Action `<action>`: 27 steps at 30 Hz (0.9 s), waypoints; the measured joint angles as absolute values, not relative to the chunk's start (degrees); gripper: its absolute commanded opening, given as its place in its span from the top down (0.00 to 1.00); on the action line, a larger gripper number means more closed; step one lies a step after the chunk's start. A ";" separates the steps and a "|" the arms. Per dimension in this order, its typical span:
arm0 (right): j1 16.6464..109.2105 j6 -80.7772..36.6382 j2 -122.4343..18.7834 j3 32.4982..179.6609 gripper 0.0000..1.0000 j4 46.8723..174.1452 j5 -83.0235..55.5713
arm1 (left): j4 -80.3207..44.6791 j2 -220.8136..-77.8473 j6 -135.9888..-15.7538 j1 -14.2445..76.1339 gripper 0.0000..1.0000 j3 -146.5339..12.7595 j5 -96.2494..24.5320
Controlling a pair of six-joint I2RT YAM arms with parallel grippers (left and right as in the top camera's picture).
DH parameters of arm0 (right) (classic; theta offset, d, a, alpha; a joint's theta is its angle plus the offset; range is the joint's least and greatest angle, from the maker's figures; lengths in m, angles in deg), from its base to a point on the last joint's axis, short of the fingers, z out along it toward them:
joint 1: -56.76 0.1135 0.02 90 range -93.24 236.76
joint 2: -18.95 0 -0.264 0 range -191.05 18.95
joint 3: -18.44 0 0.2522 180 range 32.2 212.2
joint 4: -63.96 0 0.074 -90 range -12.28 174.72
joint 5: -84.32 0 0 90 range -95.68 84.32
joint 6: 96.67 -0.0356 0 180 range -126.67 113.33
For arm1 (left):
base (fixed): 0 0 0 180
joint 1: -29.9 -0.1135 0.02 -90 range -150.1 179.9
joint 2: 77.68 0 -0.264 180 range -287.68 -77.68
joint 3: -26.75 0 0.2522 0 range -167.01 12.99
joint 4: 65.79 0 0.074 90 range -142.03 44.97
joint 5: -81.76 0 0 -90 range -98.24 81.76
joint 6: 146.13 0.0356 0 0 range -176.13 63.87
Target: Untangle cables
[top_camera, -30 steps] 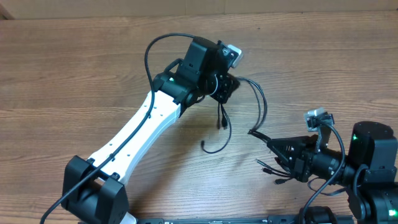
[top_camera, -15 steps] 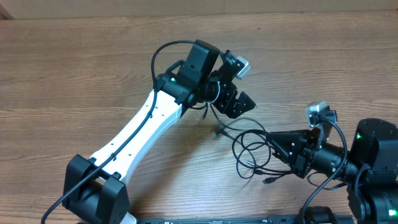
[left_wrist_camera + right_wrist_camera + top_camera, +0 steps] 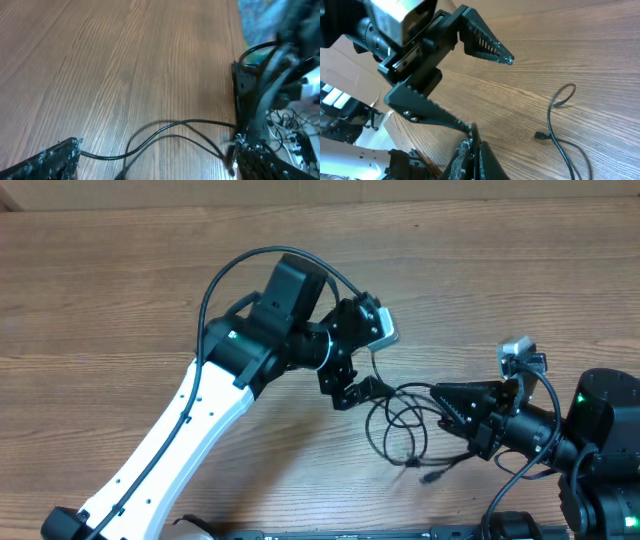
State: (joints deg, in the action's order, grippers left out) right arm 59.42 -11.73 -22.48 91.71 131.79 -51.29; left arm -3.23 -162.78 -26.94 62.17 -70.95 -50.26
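Note:
The cables (image 3: pixel 392 426) are thin black cords hanging in loose loops above the wooden table (image 3: pixel 120 290), with a plug end (image 3: pixel 432 477) at the front. My right gripper (image 3: pixel 440 396) is shut on one strand at the right side of the loops. In the right wrist view the strand runs up between its closed fingers (image 3: pixel 472 150), and another cable (image 3: pixel 551 120) with a plug hangs loose above the wood. My left gripper (image 3: pixel 365 372) stands open just left of the loops. In the left wrist view, two strands (image 3: pixel 165 131) cross the gap between its fingers (image 3: pixel 52 161), untouched.
The left arm's white link (image 3: pixel 180 430) crosses the front left of the table. The right arm's black body (image 3: pixel 600 430) sits at the front right corner. A thick black arm cable (image 3: pixel 230 275) arcs over the left wrist.
My left gripper has opened wide and let the cables go. They swung free into loops hanging from the right gripper. The left wrist swung up toward the right gripper, which stayed shut.

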 measured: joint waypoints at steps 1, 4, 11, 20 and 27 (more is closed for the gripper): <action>59.42 -12.02 -22.46 91.71 0.96 131.81 -51.31 | -2.95 -162.81 -25.61 62.17 0.00 -70.95 -51.09; 59.42 -12.28 -22.48 91.71 0.96 131.74 -51.35 | -2.84 -162.83 -23.93 62.17 0.00 -70.95 -52.49; 59.42 -12.45 -22.48 91.71 0.96 131.07 -52.38 | -2.86 -162.83 -23.10 62.17 0.00 -70.95 -51.90; 59.42 -12.45 -22.48 91.71 0.96 131.31 -53.69 | -6.53 -162.83 -26.92 62.17 0.00 -70.95 -45.67; 59.42 -12.43 -22.48 91.71 0.96 131.31 -53.28 | -9.64 -162.65 -28.12 62.17 0.00 -70.95 -43.53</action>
State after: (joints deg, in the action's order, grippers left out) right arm 59.42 -12.43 -22.48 91.71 131.31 -53.28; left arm -9.64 -162.65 -28.12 62.17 -70.95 -43.53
